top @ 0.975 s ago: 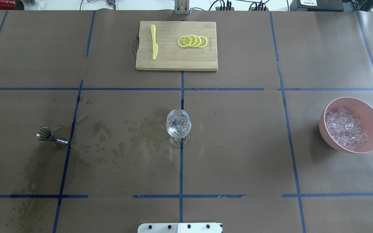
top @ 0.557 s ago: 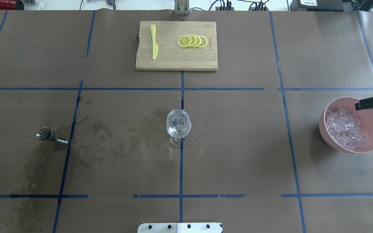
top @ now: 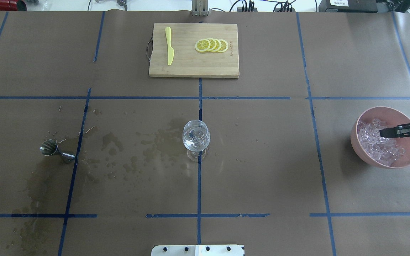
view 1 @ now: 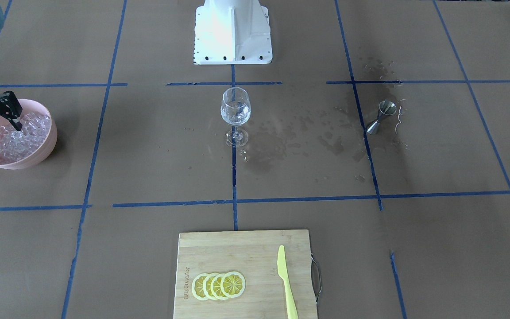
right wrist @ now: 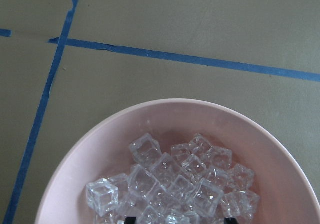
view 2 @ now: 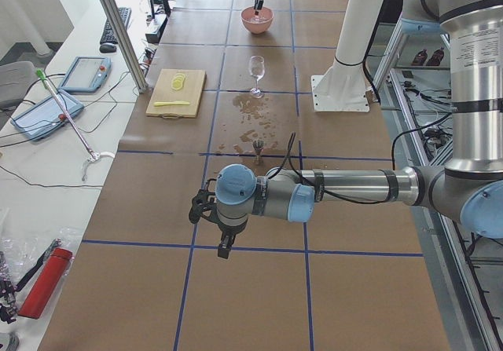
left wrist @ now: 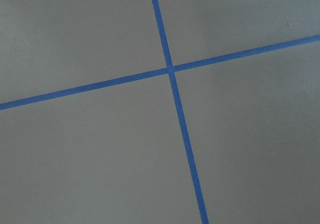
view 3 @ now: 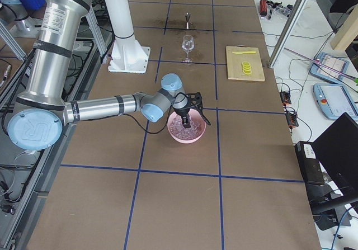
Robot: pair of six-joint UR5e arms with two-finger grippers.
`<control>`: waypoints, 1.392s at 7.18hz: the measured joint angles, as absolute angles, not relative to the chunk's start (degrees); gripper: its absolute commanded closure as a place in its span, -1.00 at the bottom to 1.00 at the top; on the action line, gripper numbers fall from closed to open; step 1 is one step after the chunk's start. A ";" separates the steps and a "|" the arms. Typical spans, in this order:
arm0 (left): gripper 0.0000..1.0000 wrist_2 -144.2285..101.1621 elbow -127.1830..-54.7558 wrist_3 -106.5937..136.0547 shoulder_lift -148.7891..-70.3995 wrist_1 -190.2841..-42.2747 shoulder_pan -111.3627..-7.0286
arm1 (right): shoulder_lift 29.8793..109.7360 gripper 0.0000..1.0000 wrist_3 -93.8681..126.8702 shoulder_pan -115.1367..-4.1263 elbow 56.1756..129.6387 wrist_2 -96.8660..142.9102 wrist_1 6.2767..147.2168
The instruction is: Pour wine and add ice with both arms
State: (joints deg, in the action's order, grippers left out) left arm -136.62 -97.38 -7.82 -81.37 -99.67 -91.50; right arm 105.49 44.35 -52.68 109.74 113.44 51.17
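Overhead reading, wine glass as dial centre. Left gripper [view 2: 223,249], seen only from the table's end, points down over taped brown paper beyond the jigger; whether its jaws are wide or closed cannot be told. At 9 o'clock: one steel jigger [top: 57,151], upright, with wet stains [top: 148,145] on the paper between it and the glass. Centre: one wine glass [top: 196,137] holding the wine [top: 195,139], a small clear pool. At 12 o'clock: one cutting board [top: 190,69] carrying one yellow knife [top: 169,46] and four lemon slices [top: 212,45]. At 3 o'clock: one pink bowl [top: 363,151] with the ice [top: 376,145] heaped inside, cubes too many to count. Right gripper [view 1: 1,125] hangs over that heap, jaws spread wide, gripping nothing.
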 measured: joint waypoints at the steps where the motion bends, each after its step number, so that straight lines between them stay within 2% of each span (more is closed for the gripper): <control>1: -1.00 -136.60 -97.38 -7.82 -81.38 -99.67 -91.50 | 105.44 -0.23 44.49 -51.36 109.06 112.12 51.10; 2: -1.00 -136.61 -97.38 -7.82 -81.38 -99.67 -91.49 | 105.41 -0.19 44.54 -50.41 108.53 111.12 51.08; 3: -1.00 -136.64 -97.38 -7.82 -81.39 -99.67 -91.49 | 105.39 -0.07 44.55 -49.72 108.21 110.51 51.07; 4: -1.00 -136.66 -97.38 -7.82 -81.39 -99.67 -91.50 | 105.39 0.23 44.56 -49.19 107.98 110.17 51.07; 5: -1.00 -136.67 -97.38 -7.82 -81.39 -99.67 -91.50 | 105.38 0.67 44.56 -48.80 107.90 110.03 51.06; 6: -1.00 -136.67 -97.37 -7.82 -81.39 -99.67 -91.49 | 105.35 1.00 44.54 -48.57 107.87 109.98 51.06; 10: -1.00 -136.67 -97.30 -7.82 -81.39 -99.69 -91.49 | 104.81 1.00 43.76 -49.48 109.93 110.49 51.12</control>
